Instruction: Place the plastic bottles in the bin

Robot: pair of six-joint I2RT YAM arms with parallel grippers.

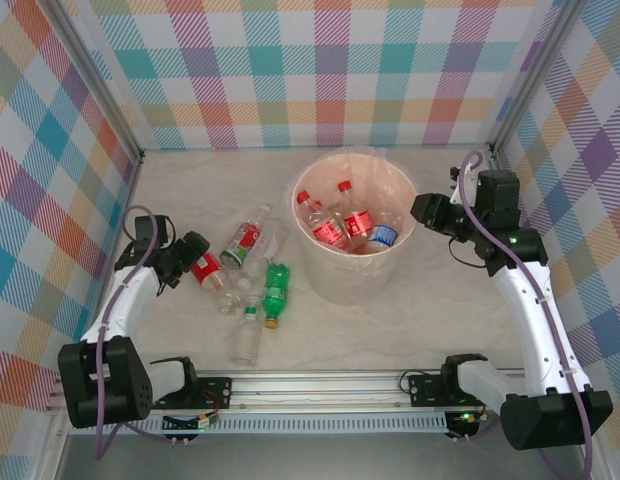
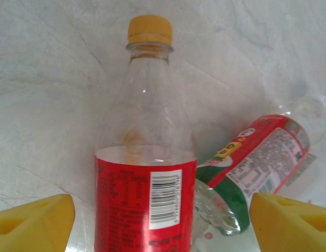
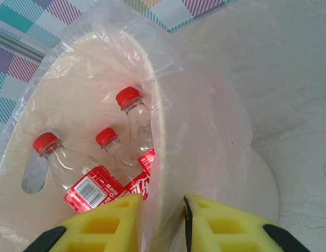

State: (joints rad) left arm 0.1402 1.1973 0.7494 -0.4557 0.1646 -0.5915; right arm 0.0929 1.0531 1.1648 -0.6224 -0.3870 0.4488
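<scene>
1. Fingers (image 2: 34, 223) of the left gripper (image 2: 163, 223) stand apart, one on each side of the red-labelled bottle with the orange cap (image 2: 146, 178). Neither pad touches it.
2. That bottle lies on the table at the left end of the loose cluster, with its cap pointing away from the wrist. The squeeze should probably land on the labelled body, which is wider and firmer than the neck.
3. A red-and-green-labelled bottle (image 2: 257, 163) lies just to its right, base close against it and in the right finger's closing path. Shifting slightly left first, I judge, would avoid pinching both.
4. Further right on the table lie a green bottle (image 1: 277, 288) and some clear ones, so a straight lift should disturb them least.
5. Right of centre stands the bin (image 1: 345, 280), which already holds several red-capped bottles (image 3: 128, 97). Its wall is tall, so the carry must clear the rim before release.
6. On the bin's right side, the right gripper (image 3: 162, 202) is clamped on the rim and clear liner (image 3: 205, 105). This should steady the bin during the drop.
</scene>
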